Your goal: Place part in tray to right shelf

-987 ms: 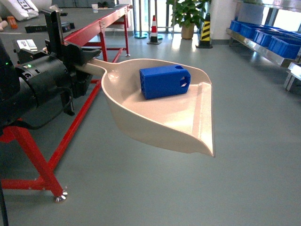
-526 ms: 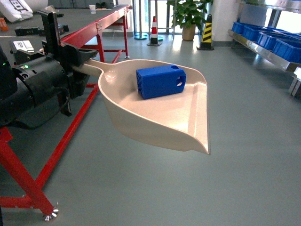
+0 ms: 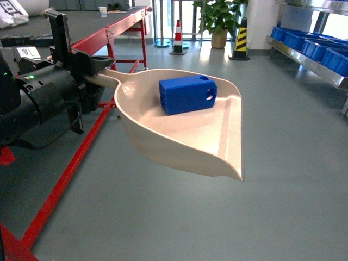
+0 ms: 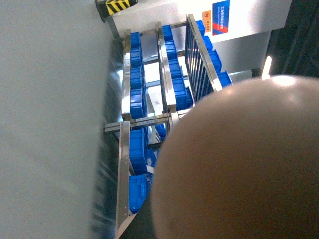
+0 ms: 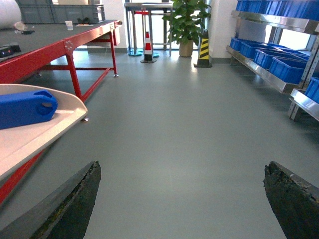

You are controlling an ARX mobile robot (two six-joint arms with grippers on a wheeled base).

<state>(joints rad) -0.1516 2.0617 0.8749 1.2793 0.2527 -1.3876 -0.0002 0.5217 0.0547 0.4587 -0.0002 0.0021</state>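
Observation:
The tray [image 3: 179, 136], a beige dustpan-shaped scoop, hangs in the air over the floor in the head view. My left gripper [image 3: 93, 66] is shut on its handle at the left. The part [image 3: 187, 94], a bright-blue block with round holes, lies on its side inside the tray near the back wall. The right wrist view shows the tray's rim [image 5: 45, 127] and the part [image 5: 25, 107] at the left, with my right gripper [image 5: 182, 165] open and empty over the floor. The right shelf [image 3: 312, 49], steel with blue crates, stands far right. The tray's underside [image 4: 239, 164] fills the left wrist view.
A red-framed work table [image 3: 117, 30] runs along the left. A traffic cone [image 3: 178, 35], a potted plant [image 3: 217, 19] and a striped bollard [image 3: 239, 38] stand at the back. Grey floor [image 3: 283, 163] lies between me and the shelf with blue crates [image 5: 279, 64].
The red table frame and its foot have slid down and left out of the head view, as the base rolls. Tray, part and left gripper keep their places relative to each other.

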